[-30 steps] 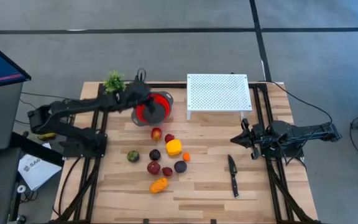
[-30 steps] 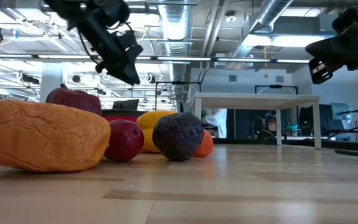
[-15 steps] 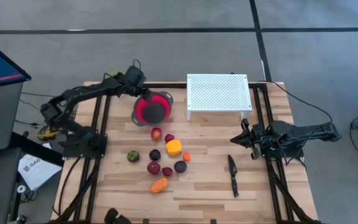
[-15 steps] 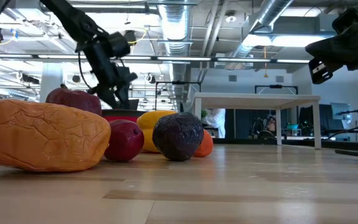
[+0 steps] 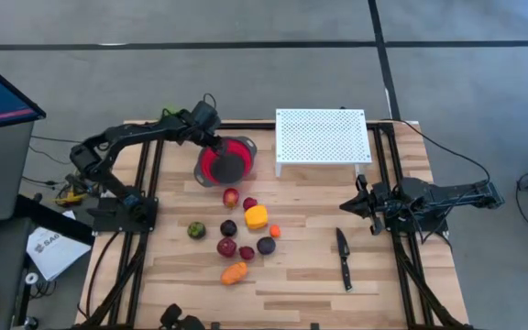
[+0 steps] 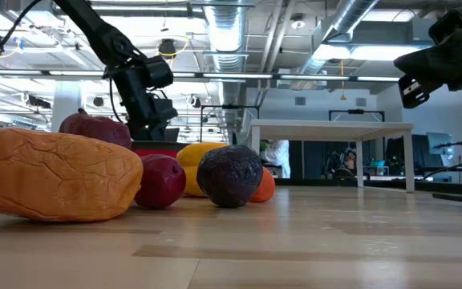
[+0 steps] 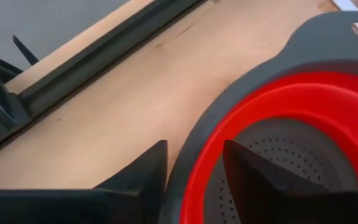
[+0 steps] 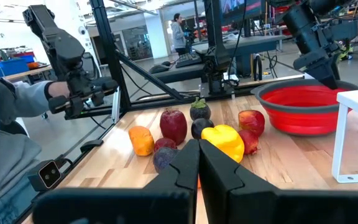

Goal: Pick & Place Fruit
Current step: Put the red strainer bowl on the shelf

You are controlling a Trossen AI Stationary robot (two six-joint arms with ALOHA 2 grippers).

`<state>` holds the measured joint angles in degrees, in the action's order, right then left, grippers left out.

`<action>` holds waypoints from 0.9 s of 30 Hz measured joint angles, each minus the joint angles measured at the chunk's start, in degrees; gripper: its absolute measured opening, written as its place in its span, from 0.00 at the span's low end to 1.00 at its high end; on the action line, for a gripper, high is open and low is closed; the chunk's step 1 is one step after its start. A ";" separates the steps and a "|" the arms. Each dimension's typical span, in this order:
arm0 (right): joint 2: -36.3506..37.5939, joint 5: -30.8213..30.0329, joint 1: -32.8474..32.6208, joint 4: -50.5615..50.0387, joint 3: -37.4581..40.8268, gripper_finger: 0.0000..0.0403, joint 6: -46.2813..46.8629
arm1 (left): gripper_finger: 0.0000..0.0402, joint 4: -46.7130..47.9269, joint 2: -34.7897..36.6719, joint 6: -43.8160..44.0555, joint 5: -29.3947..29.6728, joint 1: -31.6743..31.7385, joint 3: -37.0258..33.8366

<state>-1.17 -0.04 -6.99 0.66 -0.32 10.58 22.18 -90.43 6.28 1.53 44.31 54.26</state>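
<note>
The fruit lies in a loose cluster mid-table: a yellow piece [image 5: 256, 217], an orange one [image 5: 235, 272], a small orange one [image 5: 275, 231], a green one [image 5: 195, 230], a red-yellow one [image 5: 231, 196] and several dark red and purple pieces such as [image 5: 266, 245]. The red bowl with a grey rim [image 5: 227, 162] stands beyond them. My left gripper [image 5: 214, 141] is low at the bowl's far-left rim and open. One of its fingers stands outside the rim and one inside. My right gripper [image 5: 359, 203] hangs shut over the table, right of the fruit. My left gripper [image 7: 194, 144] comes at the bowl slanting down from the table's far-left. Its fingers straddle the grey rim [image 7: 180, 163], one finger [image 7: 148, 171] outside over the wood and one [image 7: 253, 180] inside over the red wall. Whether they touch the rim I cannot tell.
A white perforated rack [image 5: 323, 137] stands at the far edge, right of the bowl. A black-handled knife [image 5: 344, 258] lies near my right gripper. A person's sleeve and hand [image 8: 51, 96] show beyond the table's near edge. Bare wood lies along the near edge.
My left gripper has come down from high above the bowl to its far-left rim, its arm drawing back toward the far-left on the way. The bowl and the fruit lie as before.
</note>
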 joint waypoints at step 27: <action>0.00 0.01 -0.01 -0.01 0.00 0.01 0.00 | 0.03 -1.18 11.93 -9.99 -5.98 2.61 7.17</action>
<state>-1.17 -0.03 -7.01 0.65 -0.32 10.58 21.00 -78.50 -3.70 -4.44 46.93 61.43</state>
